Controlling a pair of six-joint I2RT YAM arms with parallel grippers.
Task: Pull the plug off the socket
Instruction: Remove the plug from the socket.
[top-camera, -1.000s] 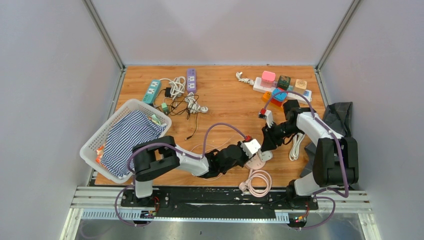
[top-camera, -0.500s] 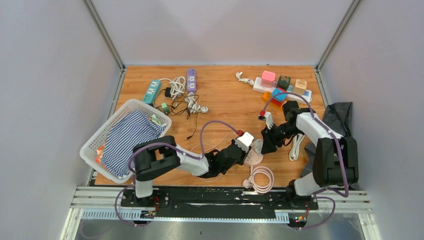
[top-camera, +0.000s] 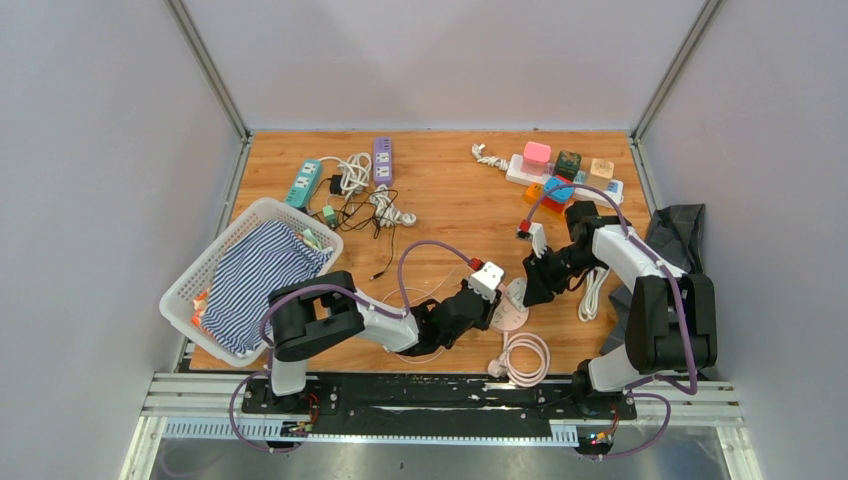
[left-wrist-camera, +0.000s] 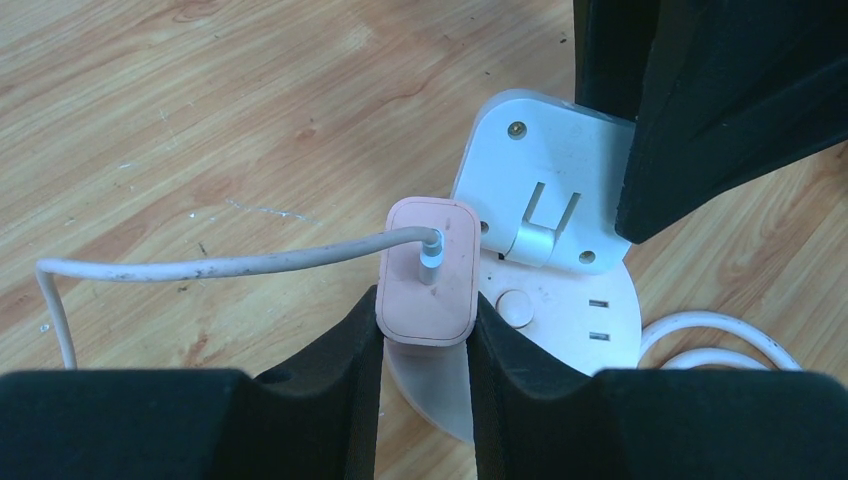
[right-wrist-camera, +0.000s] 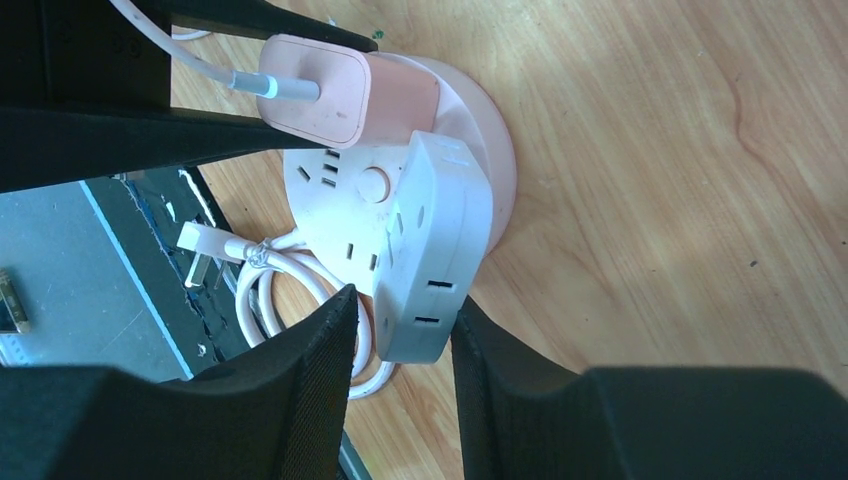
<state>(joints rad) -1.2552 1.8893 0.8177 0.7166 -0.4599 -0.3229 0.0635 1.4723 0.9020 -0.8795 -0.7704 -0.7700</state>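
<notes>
Socket (top-camera: 514, 304), top view: round pink hub on the desk (top-camera: 440, 200), at the near edge between the two arms, looked tipped up rather than flat. Left claw (top-camera: 496, 300) came in at it from the left, right claw (top-camera: 527, 291) from the right. Both were right at the socket. Coiled cord (top-camera: 522, 358) lay just nearer than the socket.

Left wrist view: left claw (left-wrist-camera: 425, 316) was closed down narrow on the plug (left-wrist-camera: 430, 270), one pad on each side face, tight contact. Plug was a pink block seated against the socket (left-wrist-camera: 560, 305) face. White cable (left-wrist-camera: 220, 264) ran out of the plug's back, away from the socket.

Right wrist view: right claw (right-wrist-camera: 400, 312) was part open, jaws straddling the white block (right-wrist-camera: 430, 250) that stands on the socket (right-wrist-camera: 350, 210) face. A gap still showed between the left finger and the block, so it had not yet gripped the socket body. Plug (right-wrist-camera: 330, 90) sat plugged in at the socket's far rim. Coiled cord (right-wrist-camera: 262, 288) lay beside the socket.
</notes>
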